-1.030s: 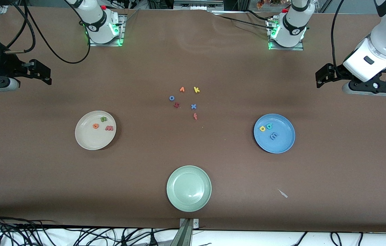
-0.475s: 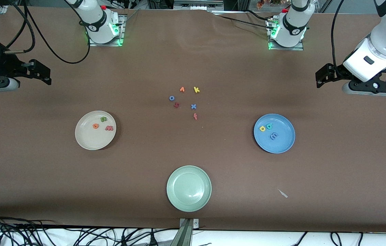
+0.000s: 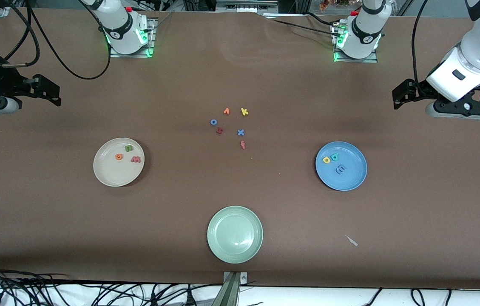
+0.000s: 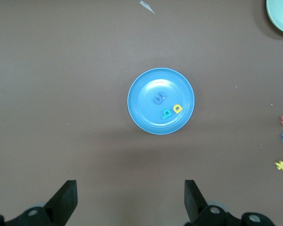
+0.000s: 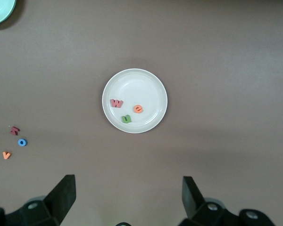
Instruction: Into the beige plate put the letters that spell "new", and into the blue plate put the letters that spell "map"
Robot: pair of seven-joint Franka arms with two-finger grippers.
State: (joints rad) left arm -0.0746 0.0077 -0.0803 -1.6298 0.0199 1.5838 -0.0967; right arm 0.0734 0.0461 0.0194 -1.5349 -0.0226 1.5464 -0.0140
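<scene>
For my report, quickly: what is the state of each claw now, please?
Left claw: open, holding nothing, up over the table by the blue plate.
Right claw: open, holding nothing, by the beige plate.

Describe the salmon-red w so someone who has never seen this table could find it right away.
Find the beige plate, toward the right arm's end of the table. Three small foam letters lie in it, close together but apart. The salmon-red w is the one nearest the front camera, beside the orange e and the green n, and the only reddish letter there.
</scene>
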